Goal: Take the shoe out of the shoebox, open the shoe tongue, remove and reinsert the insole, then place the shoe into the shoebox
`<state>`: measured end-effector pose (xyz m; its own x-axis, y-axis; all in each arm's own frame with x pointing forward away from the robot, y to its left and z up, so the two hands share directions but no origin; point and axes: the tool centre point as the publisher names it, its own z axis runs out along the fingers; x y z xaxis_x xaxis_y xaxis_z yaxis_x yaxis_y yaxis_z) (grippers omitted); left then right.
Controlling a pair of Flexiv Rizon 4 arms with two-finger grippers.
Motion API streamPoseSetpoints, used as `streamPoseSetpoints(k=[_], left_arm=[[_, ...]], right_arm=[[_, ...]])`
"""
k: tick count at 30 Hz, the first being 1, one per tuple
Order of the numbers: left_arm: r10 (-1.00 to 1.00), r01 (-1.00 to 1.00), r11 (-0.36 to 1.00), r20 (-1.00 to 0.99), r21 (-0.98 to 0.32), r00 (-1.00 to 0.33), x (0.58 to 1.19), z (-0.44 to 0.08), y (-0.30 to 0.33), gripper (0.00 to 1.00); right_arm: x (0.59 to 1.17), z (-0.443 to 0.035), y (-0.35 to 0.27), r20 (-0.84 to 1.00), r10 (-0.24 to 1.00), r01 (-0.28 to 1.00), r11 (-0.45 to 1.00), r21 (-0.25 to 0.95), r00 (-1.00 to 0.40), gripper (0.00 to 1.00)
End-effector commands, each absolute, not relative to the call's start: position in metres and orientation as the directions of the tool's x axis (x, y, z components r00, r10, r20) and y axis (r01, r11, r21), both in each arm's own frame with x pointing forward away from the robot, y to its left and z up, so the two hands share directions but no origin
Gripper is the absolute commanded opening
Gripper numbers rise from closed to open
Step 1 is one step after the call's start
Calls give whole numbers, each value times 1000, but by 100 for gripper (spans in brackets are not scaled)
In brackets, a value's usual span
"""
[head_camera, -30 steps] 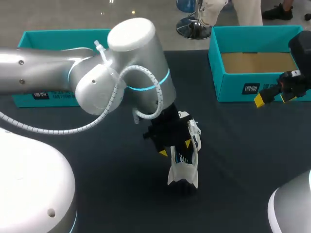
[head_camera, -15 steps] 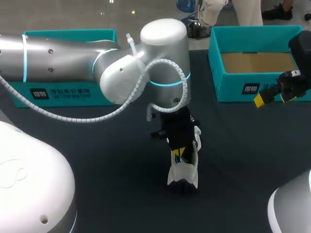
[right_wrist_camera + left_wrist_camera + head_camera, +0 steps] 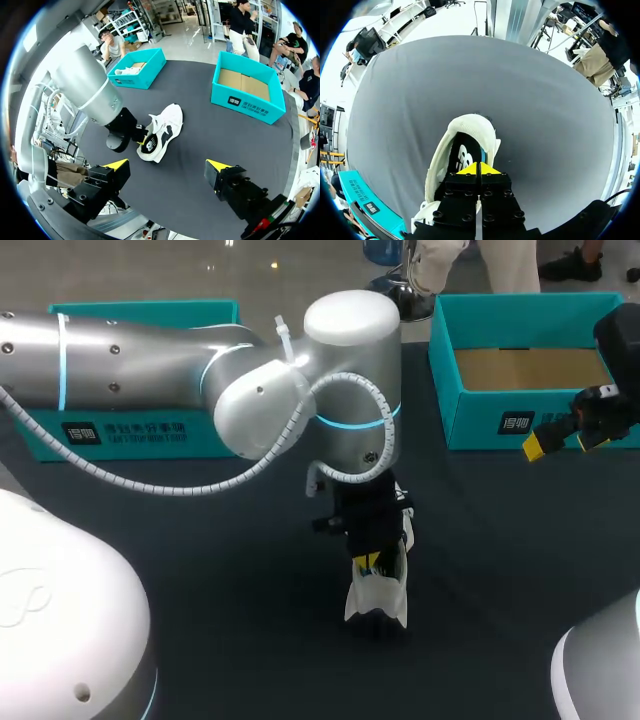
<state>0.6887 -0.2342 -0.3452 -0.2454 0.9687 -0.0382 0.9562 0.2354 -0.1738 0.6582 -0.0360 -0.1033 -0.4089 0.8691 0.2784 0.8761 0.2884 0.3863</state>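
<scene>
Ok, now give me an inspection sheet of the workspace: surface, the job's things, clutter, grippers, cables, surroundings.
Surface: dark table, flat.
Job's things: white shoe out of the box, mid-table; right teal shoebox open, showing its cardboard floor; left teal shoebox open, something white inside.
Clutter: nothing seen.
Grippers: left gripper shut, tips in the shoe's opening over the dark insole; right gripper open, holding nothing, in the air near the right teal shoebox's front.
Cables: white ribbed conduit loops around the left arm, apart from the shoe.
Surroundings: nothing seen reaching over the table.
</scene>
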Motion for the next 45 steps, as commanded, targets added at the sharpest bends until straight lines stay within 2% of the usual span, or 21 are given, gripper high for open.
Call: streamPoseSetpoints(k=[1, 12, 20, 34, 45], left_arm=[[969, 956, 237, -32, -172, -246, 688, -348, -234, 0], [973, 958, 229, -1, -174, -232, 683, -361, -244, 0], [975, 963, 217, -14, -158, -222, 686, -352, -246, 0], [968, 951, 253, 47, -177, -248, 687, -385, -246, 0], [975, 960, 221, 20, -172, -221, 685, -367, -244, 0]], right_arm=[[663, -102, -34, 279, 869, 879, 291, 378, -408, 100], [663, -102, -34, 279, 869, 879, 291, 378, -408, 100], [663, -102, -34, 279, 869, 879, 291, 378, -408, 100], [663, -102, -34, 279, 869, 879, 291, 378, -408, 100], [663, -102, -34, 279, 869, 879, 291, 378, -408, 100]])
